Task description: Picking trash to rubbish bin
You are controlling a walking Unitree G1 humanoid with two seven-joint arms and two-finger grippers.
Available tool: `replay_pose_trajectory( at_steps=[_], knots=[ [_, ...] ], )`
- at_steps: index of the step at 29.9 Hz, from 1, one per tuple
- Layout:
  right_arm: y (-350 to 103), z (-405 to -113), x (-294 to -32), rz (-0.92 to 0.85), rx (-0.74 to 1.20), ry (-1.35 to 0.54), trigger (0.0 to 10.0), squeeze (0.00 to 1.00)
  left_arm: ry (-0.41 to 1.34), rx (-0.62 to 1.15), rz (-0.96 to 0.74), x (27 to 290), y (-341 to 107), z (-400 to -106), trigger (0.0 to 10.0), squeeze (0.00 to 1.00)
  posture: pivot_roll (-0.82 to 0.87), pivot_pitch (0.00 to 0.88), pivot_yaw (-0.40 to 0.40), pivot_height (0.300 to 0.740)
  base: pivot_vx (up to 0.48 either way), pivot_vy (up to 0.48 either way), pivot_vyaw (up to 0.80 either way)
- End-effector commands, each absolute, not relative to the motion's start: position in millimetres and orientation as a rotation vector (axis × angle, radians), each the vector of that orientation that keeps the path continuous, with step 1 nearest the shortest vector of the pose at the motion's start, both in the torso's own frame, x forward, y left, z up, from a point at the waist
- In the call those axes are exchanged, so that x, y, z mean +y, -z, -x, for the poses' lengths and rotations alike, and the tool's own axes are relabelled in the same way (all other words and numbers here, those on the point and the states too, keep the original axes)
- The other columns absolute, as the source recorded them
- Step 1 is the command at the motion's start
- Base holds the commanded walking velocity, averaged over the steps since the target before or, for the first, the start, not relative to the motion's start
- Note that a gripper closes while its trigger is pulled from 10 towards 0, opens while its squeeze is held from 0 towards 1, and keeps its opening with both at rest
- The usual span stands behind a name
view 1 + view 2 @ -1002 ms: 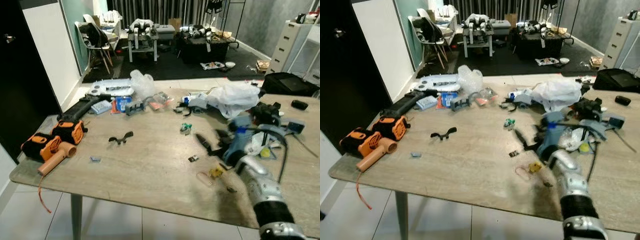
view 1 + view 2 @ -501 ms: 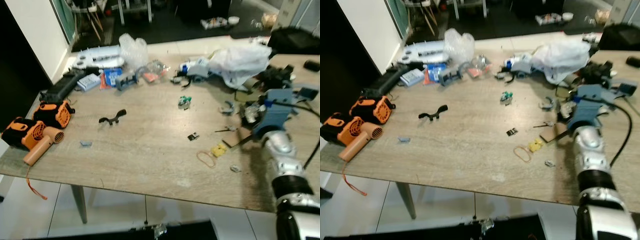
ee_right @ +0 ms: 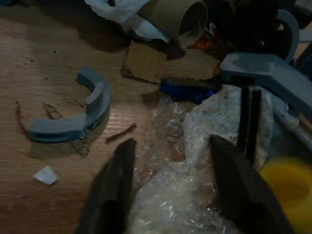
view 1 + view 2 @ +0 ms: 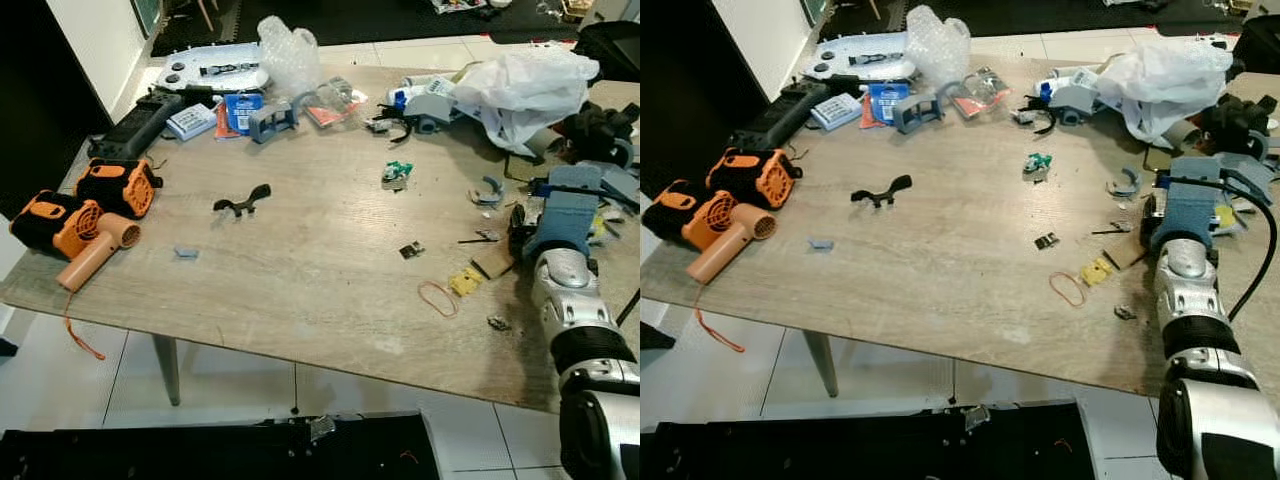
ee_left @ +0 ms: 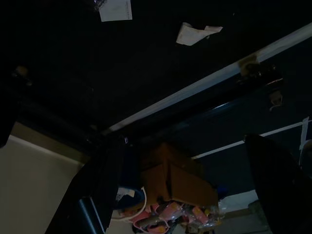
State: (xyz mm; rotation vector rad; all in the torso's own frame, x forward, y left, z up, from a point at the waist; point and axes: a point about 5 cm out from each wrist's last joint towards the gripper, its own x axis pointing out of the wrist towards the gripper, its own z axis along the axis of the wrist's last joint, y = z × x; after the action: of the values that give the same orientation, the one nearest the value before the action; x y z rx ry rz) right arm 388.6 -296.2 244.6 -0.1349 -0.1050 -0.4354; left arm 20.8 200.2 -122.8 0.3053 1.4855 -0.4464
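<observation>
Table: long pale wooden table [image 4: 300,290], littered across the frame with parts and scraps.
Right gripper: right gripper [image 3: 173,183] at the right edge of the eye views, its black fingers [image 3: 109,190] spread wide on either side of a crumpled clear plastic wrap [image 3: 195,146].
Trash: the wrap lies on the table beside a curved grey plastic piece [image 3: 73,114] and a brown cardboard tube [image 3: 183,19].
Left gripper: left gripper [image 5: 180,195] in deep shade; its jaws perhaps apart, I cannot tell.

Bare table [image 4: 300,260] middle passable, white bag [image 4: 525,85] clutter apparently crowding right edge
</observation>
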Motion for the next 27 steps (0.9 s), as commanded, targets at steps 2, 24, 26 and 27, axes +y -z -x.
replay_pose_trajectory(
  at_steps=[2, 24, 26, 27],
  knots=[
    [-210.9, -384.2, -301.1, 0.078, 0.05, 0.462, 0.0, 0.0, 0.491, 1.439, -0.279, 184.1, 124.0, -25.7, 10.0, 0.0, -0.04, 0.441, 0.094, 0.74, 0.0, 0.0, 0.0],
    [-260.3, -392.6, -265.6, -0.395, -0.302, -0.03, 0.0, 0.0, 0.429, 1.382, -0.277, 180.5, 120.6, -67.8, 10.0, 0.0, -0.15, 0.244, 0.05, 0.74, 0.0, 0.0, 0.0],
    [-263.1, -391.1, -264.6, -0.398, -0.326, -0.059, 0.0, 0.0, 0.423, 1.378, -0.277, 181.2, 120.1, -70.8, 10.0, 0.0, -0.15, 0.24, 0.05, 0.74, 0.0, 0.0, 0.0],
    [-266.0, -389.2, -262.9, -0.41, -0.354, -0.093, 0.0, 0.0, 0.419, 1.374, -0.277, 181.4, 119.6, -74.3, 10.0, 0.0, -0.16, 0.219, 0.049, 0.74, 0.0, 0.0, 0.0]
  ],
)
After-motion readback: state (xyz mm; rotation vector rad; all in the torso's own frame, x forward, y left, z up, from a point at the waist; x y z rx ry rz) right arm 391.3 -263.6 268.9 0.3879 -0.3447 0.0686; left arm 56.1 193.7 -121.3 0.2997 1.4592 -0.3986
